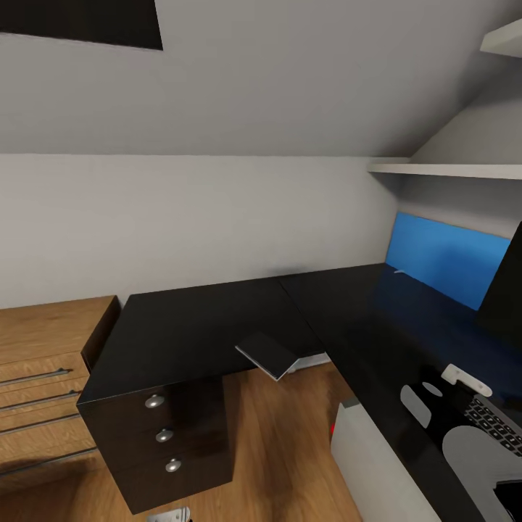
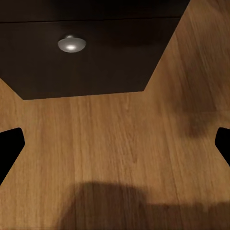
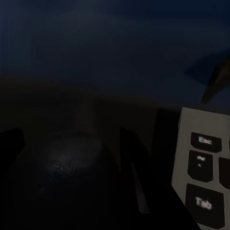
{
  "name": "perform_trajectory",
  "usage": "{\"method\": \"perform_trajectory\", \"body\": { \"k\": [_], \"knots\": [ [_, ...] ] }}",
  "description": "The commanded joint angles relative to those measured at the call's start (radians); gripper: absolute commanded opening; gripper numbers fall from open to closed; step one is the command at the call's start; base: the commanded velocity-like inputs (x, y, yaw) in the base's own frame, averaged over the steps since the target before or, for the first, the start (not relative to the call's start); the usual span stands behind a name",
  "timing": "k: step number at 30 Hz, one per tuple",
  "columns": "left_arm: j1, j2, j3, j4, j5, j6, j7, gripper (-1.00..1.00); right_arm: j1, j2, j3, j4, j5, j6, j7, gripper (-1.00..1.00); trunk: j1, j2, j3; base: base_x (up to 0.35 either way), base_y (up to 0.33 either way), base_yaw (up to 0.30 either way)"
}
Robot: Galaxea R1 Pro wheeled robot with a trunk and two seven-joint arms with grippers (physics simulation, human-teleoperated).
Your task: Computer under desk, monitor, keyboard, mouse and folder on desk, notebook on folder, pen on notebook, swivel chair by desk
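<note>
I am looking along my right hand (image 3: 115,191) and seeing its fingers standing spread around the mouse (image 3: 62,177), a dark rounded shape sitting between them on the black worktop (image 3: 96,72); I cannot tell whether the pads are touching it. Just beside the mouse the keyboard (image 3: 201,172) is lying flat, its Esc and Tab keys readable. My left hand (image 2: 115,143) is hanging over the wooden floor (image 2: 120,148) with its fingers spread wide and nothing between them, facing a dark drawer front with a round silver knob (image 2: 71,44). In the head view the keyboard (image 1: 493,420) is showing at about four o'clock on the L-shaped worktop (image 1: 217,319), with the black edge of the monitor (image 1: 507,283) at three o'clock in front of the blue back panel (image 1: 442,261). The pale computer (image 1: 377,464) is standing on the floor at five o'clock, under the worktop's edge. A light wooden chest of drawers is sitting at eight o'clock.
</note>
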Motion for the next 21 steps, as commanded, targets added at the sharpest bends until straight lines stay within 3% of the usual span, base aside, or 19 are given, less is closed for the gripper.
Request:
{"method": "perform_trajectory", "body": {
  "k": [1, 4, 5, 21],
  "knots": [
    [-0.002, 0.002, -0.008, -0.001, 0.01, -0.008, 0.008, 1.0, -0.001, -0.001, 0.008, 0.0, -0.012, -0.006, -0.003, -1.0, 0.0, -0.001, -0.001, 0.0, 0.0, 0.0],
    [-0.002, 0.002, -0.008, -0.001, 0.011, -0.008, 0.008, 1.0, -0.001, -0.001, 0.008, -0.001, -0.012, -0.006, -0.004, -1.0, 0.0, -0.001, -0.001, 0.0, 0.0, 0.0],
    [-0.002, 0.002, -0.008, -0.001, 0.011, -0.008, 0.008, 1.0, -0.001, -0.001, 0.008, -0.002, -0.011, -0.006, -0.005, 1.0, 0.0, -0.001, -0.001, 0.0, 0.0, 0.0],
    [-0.002, 0.001, -0.008, 0.001, 0.011, -0.008, 0.008, 1.0, -0.001, -0.001, 0.008, -0.004, -0.01, -0.008, -0.005, 1.0, 0.0, -0.001, -0.001, 0.0, 0.0, 0.0]
  ]
}}
